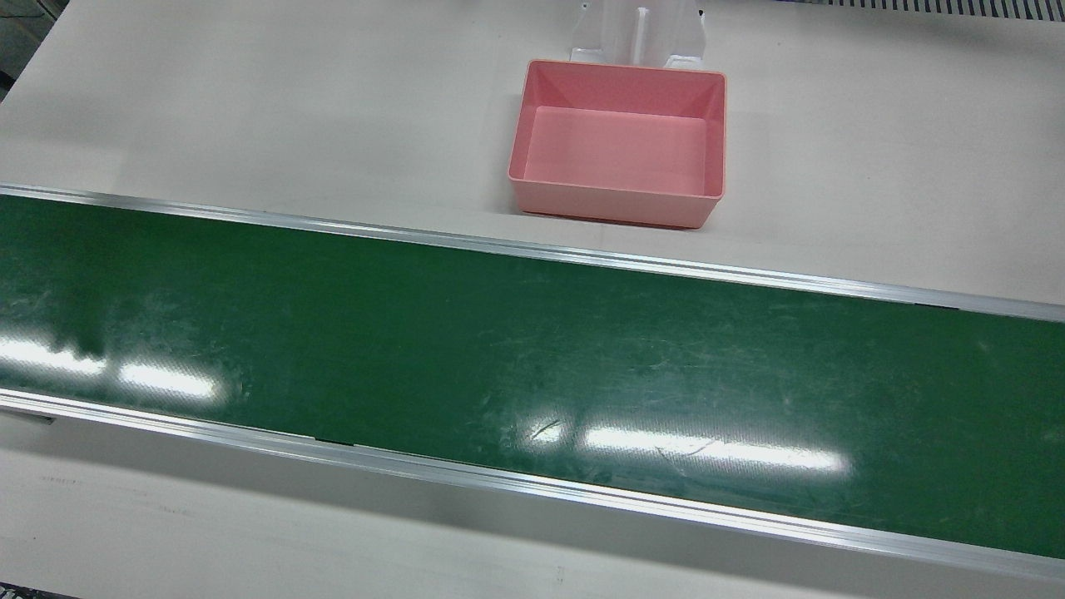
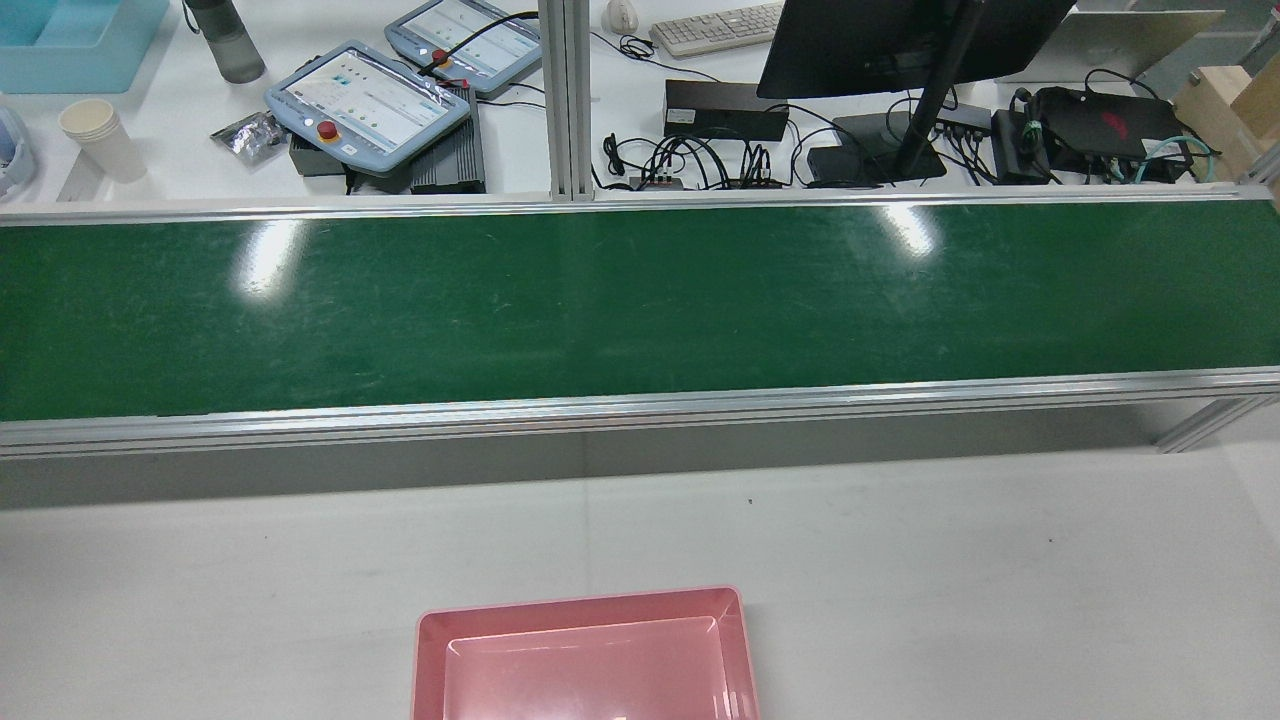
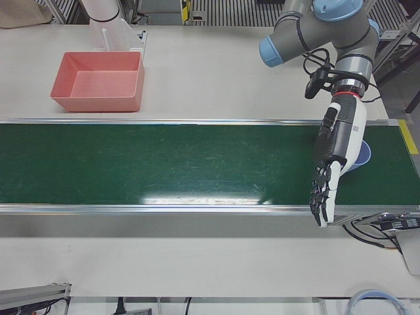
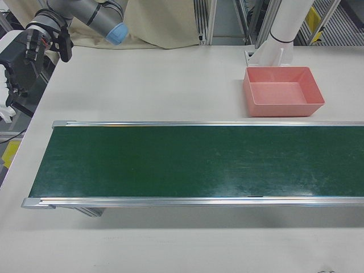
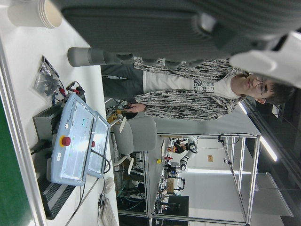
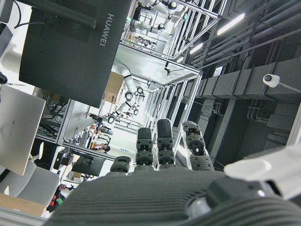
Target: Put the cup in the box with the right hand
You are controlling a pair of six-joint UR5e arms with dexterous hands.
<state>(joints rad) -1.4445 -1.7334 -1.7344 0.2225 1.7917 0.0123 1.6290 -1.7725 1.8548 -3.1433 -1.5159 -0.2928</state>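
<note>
Right-front view shows right hand (image 4: 17, 68) open, empty, off belt (image 4: 199, 159); box (image 4: 282, 91) empty; no cup yet, so waiting; next: grasp it

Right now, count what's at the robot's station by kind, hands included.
Pink box: 1
Green belt: 1
Hands: 2, the left hand and the right hand
Blue-rimmed round item, partly hidden behind the left hand: 1
Total: 5

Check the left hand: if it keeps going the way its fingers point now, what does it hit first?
Probably the near aluminium rail of the green conveyor belt. The left hand hangs open, fingers pointing down over the belt's near edge. Depth is unclear; it could meet the belt instead.
</note>
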